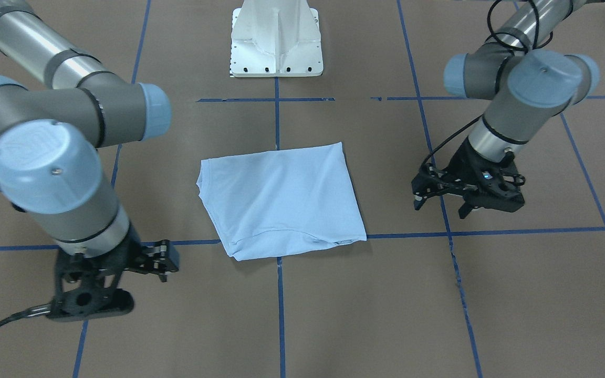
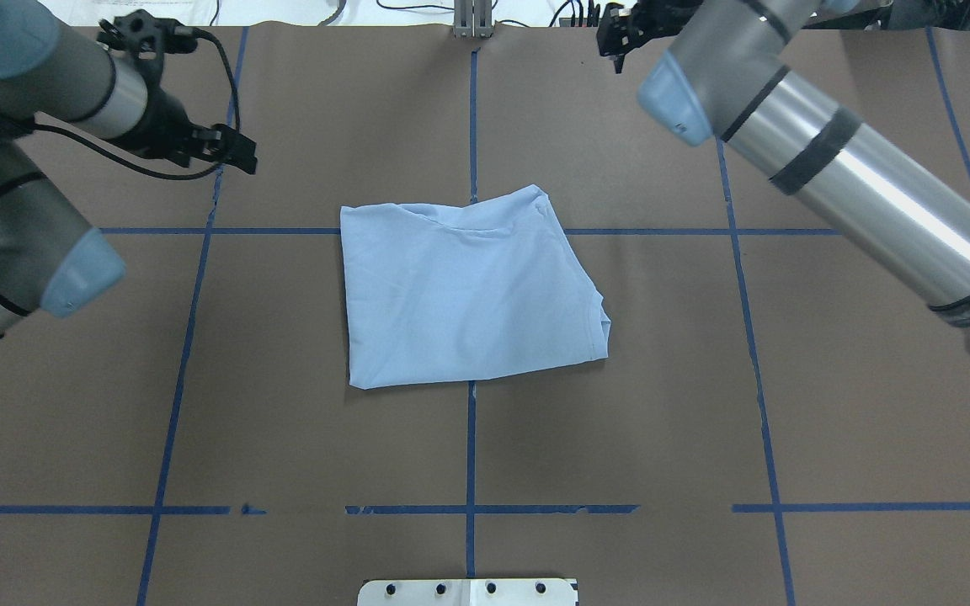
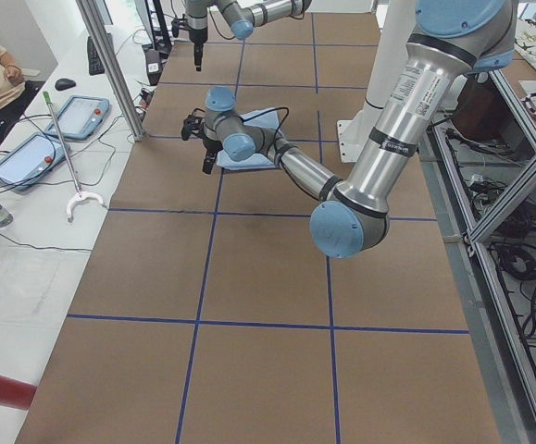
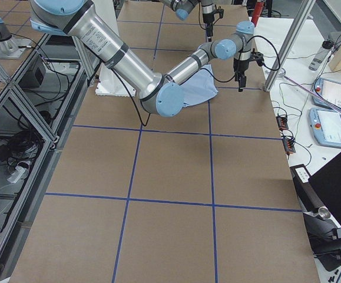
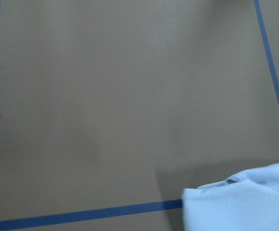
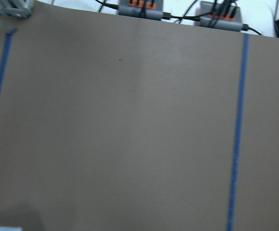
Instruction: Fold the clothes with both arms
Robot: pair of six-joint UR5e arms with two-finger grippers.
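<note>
The blue shirt point(image 2: 468, 290) is lying folded into a lopsided rectangle at the middle of the brown surface point(image 2: 283, 421), with nothing touching it. The left gripper point(image 1: 440, 207) is hanging spread wide beside it. I cannot tell how the right gripper point(image 1: 162, 261) is standing. I'm thinking another pinch might catch only the top layer and drag the fold open.

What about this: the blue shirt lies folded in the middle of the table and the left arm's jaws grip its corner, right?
Not quite. The shirt lies folded in the middle of the table, but the left arm's jaws grip nothing; they hang open beside it, not touching. The front-facing view shows this.
</note>
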